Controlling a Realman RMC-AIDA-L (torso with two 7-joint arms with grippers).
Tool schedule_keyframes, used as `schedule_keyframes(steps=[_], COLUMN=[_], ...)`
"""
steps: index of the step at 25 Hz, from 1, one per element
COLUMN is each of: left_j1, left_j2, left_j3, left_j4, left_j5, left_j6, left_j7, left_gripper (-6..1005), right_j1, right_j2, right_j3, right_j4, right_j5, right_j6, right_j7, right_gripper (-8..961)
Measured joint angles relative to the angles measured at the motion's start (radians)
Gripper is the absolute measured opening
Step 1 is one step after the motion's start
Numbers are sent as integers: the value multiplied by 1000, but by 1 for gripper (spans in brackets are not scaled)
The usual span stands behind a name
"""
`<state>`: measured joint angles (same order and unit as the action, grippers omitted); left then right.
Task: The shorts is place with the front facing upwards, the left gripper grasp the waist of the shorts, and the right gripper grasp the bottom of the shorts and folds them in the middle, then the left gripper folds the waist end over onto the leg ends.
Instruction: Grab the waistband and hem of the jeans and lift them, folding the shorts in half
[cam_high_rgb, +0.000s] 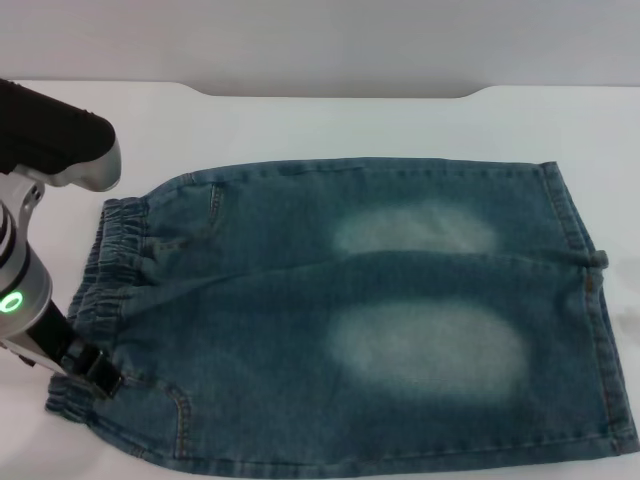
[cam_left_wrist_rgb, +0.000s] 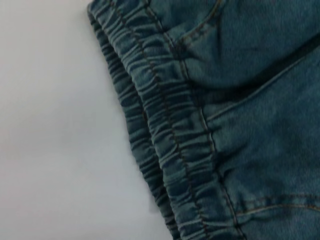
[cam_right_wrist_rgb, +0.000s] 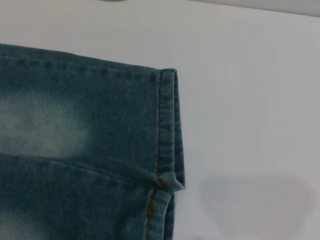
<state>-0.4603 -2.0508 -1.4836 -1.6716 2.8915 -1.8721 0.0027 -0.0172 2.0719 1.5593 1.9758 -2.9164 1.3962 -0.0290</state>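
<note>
My left gripper (cam_high_rgb: 92, 372) sits at the near corner of the waist (cam_high_rgb: 115, 262); I cannot tell if its jaws are pinching. The shorts (cam_high_rgb: 380, 310) lie flat on the white worktop (cam_high_rgb: 330, 125), with the leg ends (cam_high_rgb: 590, 300) on my right. A pale wall is behind.

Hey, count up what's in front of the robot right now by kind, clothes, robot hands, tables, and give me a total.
Denim shorts: 1
Robot hands in view: 1, the left hand at the waist corner
White table: 1
Total: 3
</note>
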Motion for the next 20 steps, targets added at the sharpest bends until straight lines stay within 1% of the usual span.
schedule_keyframes(steps=[5,15,20], left_j1=[6,0,-1], left_j2=[0,-3,-3], left_j3=[10,28,33], left_j4=[8,90,98], left_j5=[0,0,0], left_j6=[2,52,62], left_j7=[-13,-10,-10], left_gripper=[847,846,845], right_j1=[-15,-20,-20], right_j2=[3,2,2], right_j3=[1,-1,-3], right_j4=[-3,-3,-3], right_j5=[3,3,3], right_j6=[-14,-17,-17], right_j7=[-21,-25,-26], right_gripper=[676,673,672])
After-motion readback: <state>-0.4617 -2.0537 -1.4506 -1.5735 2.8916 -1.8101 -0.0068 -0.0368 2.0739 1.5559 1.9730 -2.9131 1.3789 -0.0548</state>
